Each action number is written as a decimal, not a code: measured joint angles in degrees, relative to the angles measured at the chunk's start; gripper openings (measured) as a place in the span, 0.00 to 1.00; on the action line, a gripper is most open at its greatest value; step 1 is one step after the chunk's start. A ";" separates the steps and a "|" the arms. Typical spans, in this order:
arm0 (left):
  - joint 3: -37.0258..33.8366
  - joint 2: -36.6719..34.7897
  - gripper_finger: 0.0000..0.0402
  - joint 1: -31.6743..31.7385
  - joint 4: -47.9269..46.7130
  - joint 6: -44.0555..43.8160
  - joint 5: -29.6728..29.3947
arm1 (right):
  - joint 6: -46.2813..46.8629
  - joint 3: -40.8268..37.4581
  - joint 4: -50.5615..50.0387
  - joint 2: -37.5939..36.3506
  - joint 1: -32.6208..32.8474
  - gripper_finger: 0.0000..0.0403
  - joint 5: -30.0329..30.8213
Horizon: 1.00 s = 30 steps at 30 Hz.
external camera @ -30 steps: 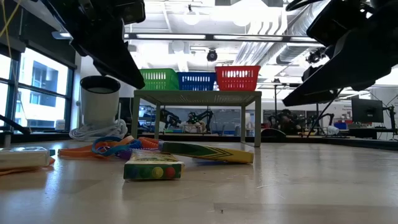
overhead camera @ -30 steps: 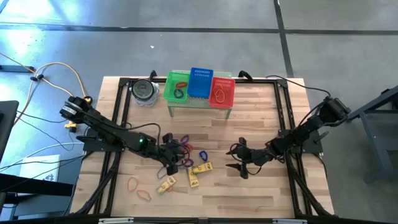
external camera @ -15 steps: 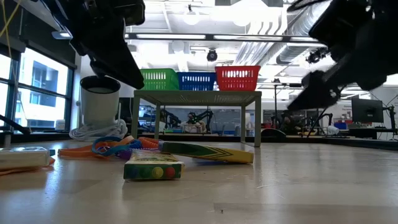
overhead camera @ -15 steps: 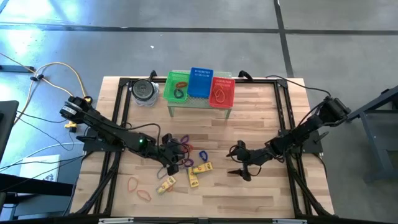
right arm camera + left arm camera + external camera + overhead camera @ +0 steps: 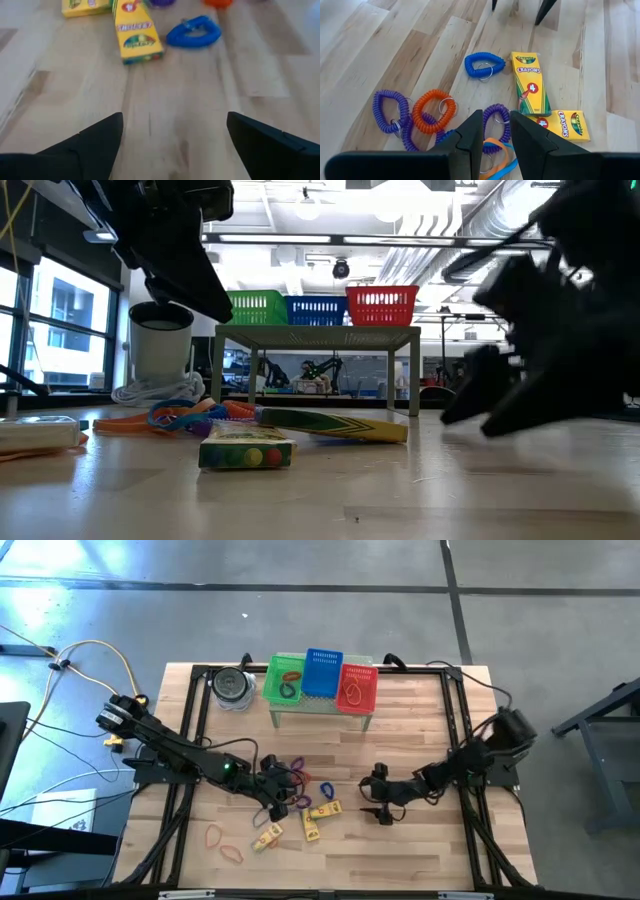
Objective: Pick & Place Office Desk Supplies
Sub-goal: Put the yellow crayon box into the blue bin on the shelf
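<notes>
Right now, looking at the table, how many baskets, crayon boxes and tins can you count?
Baskets: 3
Crayon boxes: 3
Tin: 1
Total: 7

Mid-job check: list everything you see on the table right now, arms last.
Green basket, blue basket, red basket: one each, on a raised stand, far edge.
Tin: one, grey, left of the green basket.
Crayon boxes: three, yellow, mid-table.
Coil loops: one blue, one orange, several purple, beside the boxes.
Flat bands: two, orange, front-left.
Left end effector: dark, over the coils.
Right end effector: dark, open, low, right of the boxes.
</notes>
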 joint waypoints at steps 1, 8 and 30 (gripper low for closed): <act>0.00 0.00 0.23 0.00 0.00 0.00 0.00 | 0.10 -0.14 2.43 1.79 -0.34 0.84 -0.58; 0.01 0.00 0.23 -0.24 0.05 0.00 -0.02 | -3.71 0.63 17.85 12.01 -2.60 0.84 -2.09; 0.00 0.00 0.23 -0.74 0.17 0.04 -0.02 | -5.55 9.82 11.31 15.01 -4.81 0.81 -9.43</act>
